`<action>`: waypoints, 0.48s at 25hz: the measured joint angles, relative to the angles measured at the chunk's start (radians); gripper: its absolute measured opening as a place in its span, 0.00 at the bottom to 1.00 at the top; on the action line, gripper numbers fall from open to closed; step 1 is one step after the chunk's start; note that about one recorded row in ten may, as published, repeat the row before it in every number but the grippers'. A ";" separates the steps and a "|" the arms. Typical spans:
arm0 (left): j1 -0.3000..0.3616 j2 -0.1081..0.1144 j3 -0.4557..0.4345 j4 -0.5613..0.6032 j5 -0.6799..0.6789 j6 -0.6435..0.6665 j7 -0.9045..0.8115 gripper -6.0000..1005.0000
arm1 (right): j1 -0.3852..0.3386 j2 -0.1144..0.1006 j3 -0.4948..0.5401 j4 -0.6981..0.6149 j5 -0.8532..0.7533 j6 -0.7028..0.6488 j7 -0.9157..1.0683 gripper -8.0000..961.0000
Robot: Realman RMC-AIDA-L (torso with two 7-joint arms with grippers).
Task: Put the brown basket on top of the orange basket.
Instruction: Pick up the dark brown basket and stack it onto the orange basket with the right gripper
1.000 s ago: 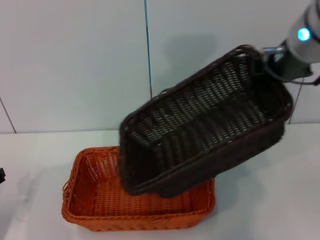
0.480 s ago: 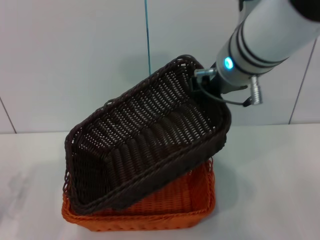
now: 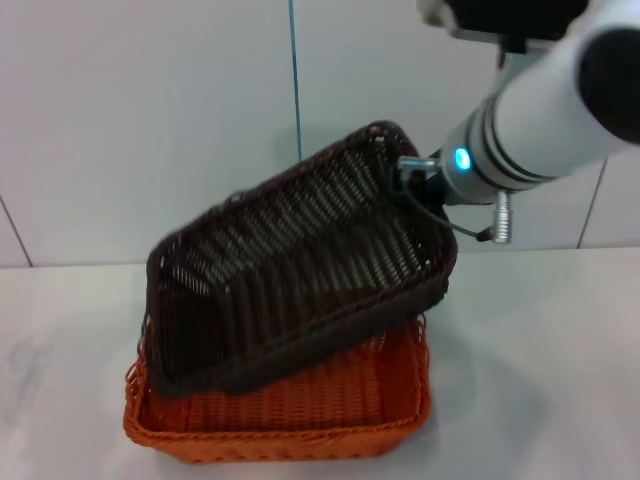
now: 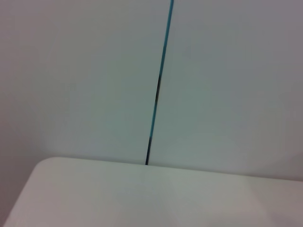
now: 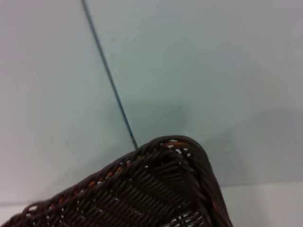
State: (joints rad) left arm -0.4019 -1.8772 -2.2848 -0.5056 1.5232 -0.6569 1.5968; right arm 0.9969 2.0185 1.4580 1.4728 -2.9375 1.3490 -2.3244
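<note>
Shifted leftward: brown basket [image 3: 300, 270], tilted over orange basket [image 3: 290, 405]; right claw [image 3: 408, 185] grasping right rim.

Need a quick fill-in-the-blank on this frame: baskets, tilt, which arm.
1. The brown basket is held by the ____ end effector.
2. Directly below it on the white table sits the ____ basket.
3. The brown basket is not level; it is ____, its held end higher.
4. The left wrist view shows only wall and ____.

Missing words: right; orange; tilted; table
</note>
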 joint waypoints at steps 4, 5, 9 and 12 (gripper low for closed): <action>-0.006 0.012 0.001 0.009 -0.001 -0.008 0.000 0.92 | -0.036 -0.008 -0.009 0.005 0.000 -0.068 0.020 0.17; -0.007 0.014 0.001 0.013 -0.001 -0.008 0.000 0.92 | -0.038 -0.008 -0.009 -0.002 0.000 -0.078 0.020 0.17; -0.012 0.022 0.005 0.020 -0.001 -0.008 0.000 0.92 | -0.055 0.004 -0.005 -0.017 0.000 -0.164 0.016 0.17; -0.012 0.026 0.008 0.020 -0.001 -0.006 0.000 0.92 | -0.052 0.005 -0.003 -0.024 0.000 -0.170 0.001 0.17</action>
State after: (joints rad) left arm -0.4137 -1.8514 -2.2768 -0.4854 1.5224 -0.6625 1.5968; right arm 0.9452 2.0230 1.4547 1.4490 -2.9371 1.1786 -2.3233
